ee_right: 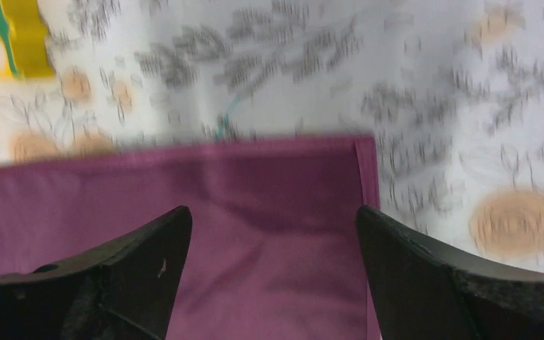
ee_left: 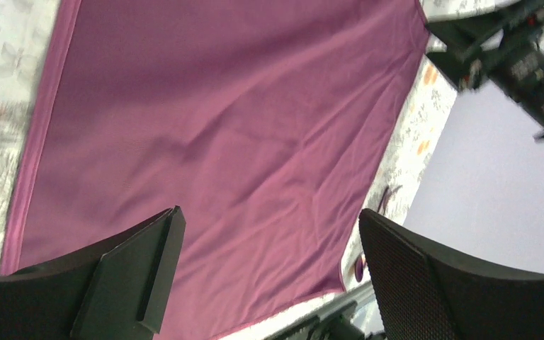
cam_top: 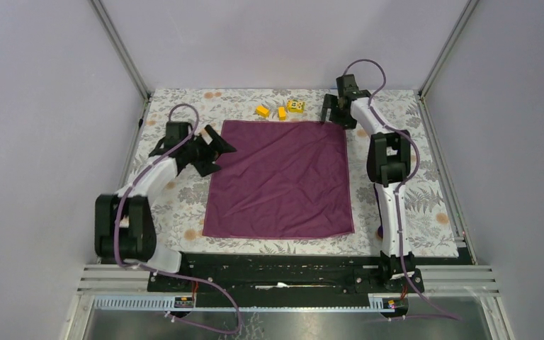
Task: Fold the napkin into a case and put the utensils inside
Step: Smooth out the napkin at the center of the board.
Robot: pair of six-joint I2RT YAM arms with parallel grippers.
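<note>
A: Where's the big soft plum-purple square cloth napkin (cam_top: 280, 180)?

B: Lying flat & open on the grey-and-orange flowery tablecloth (cam_top: 432, 205), middle of the table. A few small wrinkles. Not folded, so no case yet.

A: And the left claw (cam_top: 216, 152)?

B: Spread wide, nothing in it. It's at the napkin's left edge, near the far corner. Its own cam looks across the cloth betw. its two black fingers (ee_left: 134, 269).

A: Right claw (cam_top: 331, 110)?

B: Let go too, jaws apart, holding nothing. It's over the napkin's far right corner. The corner w/ its hem shows betw. the jaws.

A: The dark purple plastic utensils (ee_left: 384, 200)?

B: Only little bits show, on the tablecloth past the napkin's right side, by the right arm. Too small to tell spoon from fork.

A: Anything else?

B: Small yellow blocks (cam_top: 280, 108) on the far side, just past the napkin's top edge, near the right claw.
</note>
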